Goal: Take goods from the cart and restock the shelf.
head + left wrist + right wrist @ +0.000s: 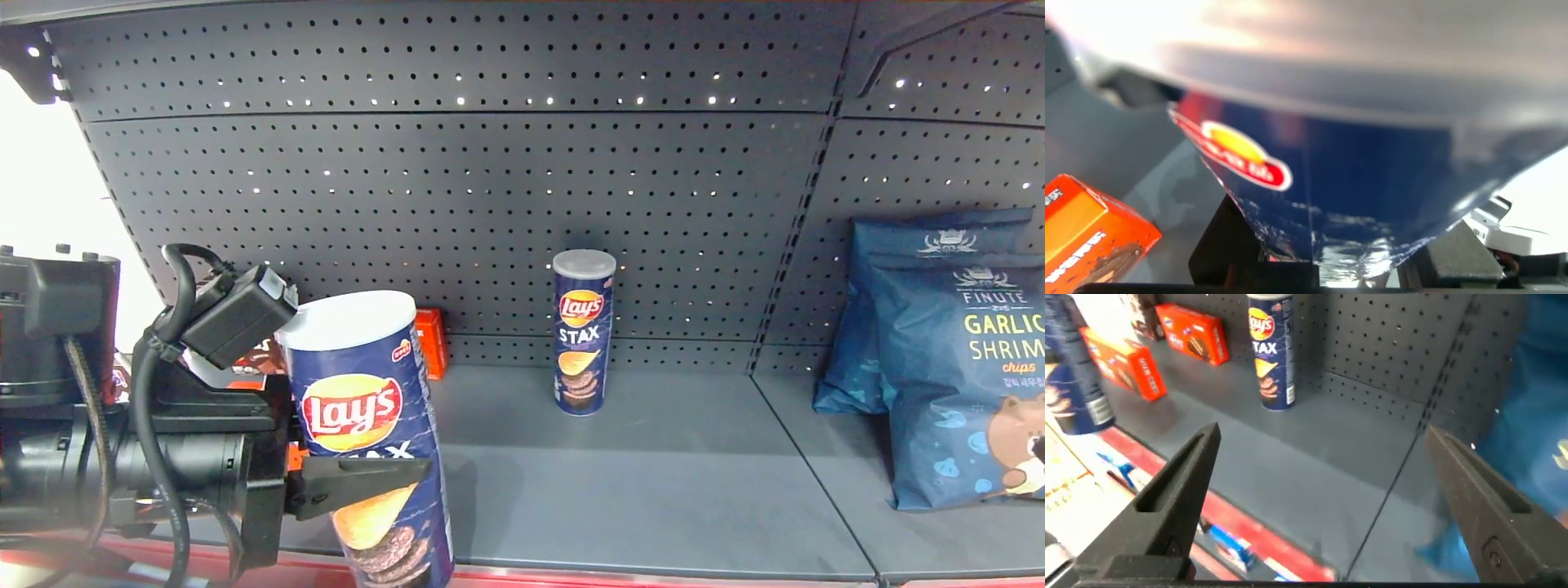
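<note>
Dark pegboard panel behind the grey shelf, light poking through some holes. Bright glare far left.

We lose the base of the held can below the head view's lower edge, and in the left wrist view its label is a blur. The can hides the far finger of the left gripper. Behind the can, the orange box is mostly covered, so we cannot tell its full shape. On the right, the blue chip bags run off the picture's edge.
</note>
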